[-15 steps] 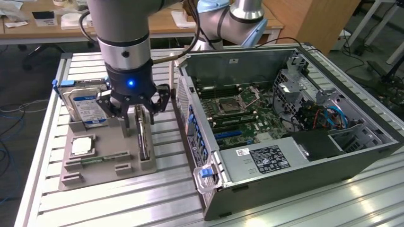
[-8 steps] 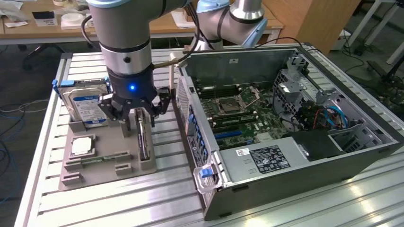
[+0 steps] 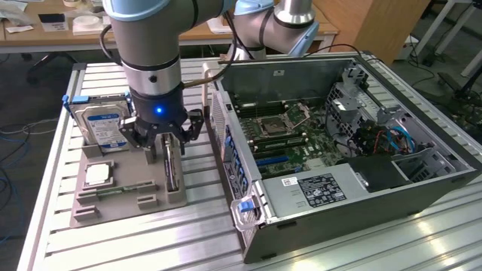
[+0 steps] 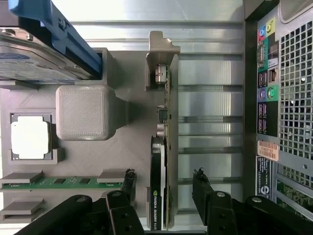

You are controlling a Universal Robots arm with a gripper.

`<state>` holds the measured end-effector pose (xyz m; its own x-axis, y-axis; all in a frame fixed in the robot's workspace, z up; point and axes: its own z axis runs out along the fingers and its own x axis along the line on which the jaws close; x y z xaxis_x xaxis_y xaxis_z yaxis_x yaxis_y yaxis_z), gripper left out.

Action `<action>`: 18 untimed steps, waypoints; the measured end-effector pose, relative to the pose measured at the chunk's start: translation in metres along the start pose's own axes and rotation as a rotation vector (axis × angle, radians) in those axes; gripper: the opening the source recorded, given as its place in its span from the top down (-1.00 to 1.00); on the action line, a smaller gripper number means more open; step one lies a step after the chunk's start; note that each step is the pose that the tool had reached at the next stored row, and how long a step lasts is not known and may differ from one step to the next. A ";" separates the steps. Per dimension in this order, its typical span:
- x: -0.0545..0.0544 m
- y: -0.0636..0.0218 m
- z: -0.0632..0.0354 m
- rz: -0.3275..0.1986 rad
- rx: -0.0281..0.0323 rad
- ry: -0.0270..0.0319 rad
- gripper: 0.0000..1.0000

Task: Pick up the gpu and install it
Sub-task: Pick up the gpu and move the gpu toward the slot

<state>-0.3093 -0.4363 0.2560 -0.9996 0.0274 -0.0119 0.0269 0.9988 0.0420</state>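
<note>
gpu (image 3: 171, 166) (image 4: 157, 196): upright on its edge in the grey holder tray (image 3: 128, 169).
gripper (image 3: 166, 151) (image 4: 164, 176): spread wide, fingers either side of the gpu, clear of it, holding nothing.
surface: slotted aluminium table (image 3: 188, 237); open computer case (image 3: 339, 197) beside the tray.

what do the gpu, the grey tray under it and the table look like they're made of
gpu: green circuit board with a glossy black shroud, probably plastic, and silvery metal fittings along its edge.
grey tray: matte plastic, likely 3D-printed, going by the fine woven texture on its block.
table: bare metal, probably aluminium, with a brushed sheen and long slots.
</note>
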 end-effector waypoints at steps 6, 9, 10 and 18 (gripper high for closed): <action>0.000 0.0008 0.0033 0.000 0.0003 0.0002 -0.18; 0.000 0.0009 0.0034 0.000 0.0003 0.0001 -0.18; 0.000 0.0009 0.0034 0.000 0.0003 0.0000 -0.18; 0.000 0.0009 0.0045 0.000 0.0006 -0.0003 -0.18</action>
<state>-0.3092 -0.4352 0.2515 -0.9996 0.0273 -0.0122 0.0268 0.9988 0.0414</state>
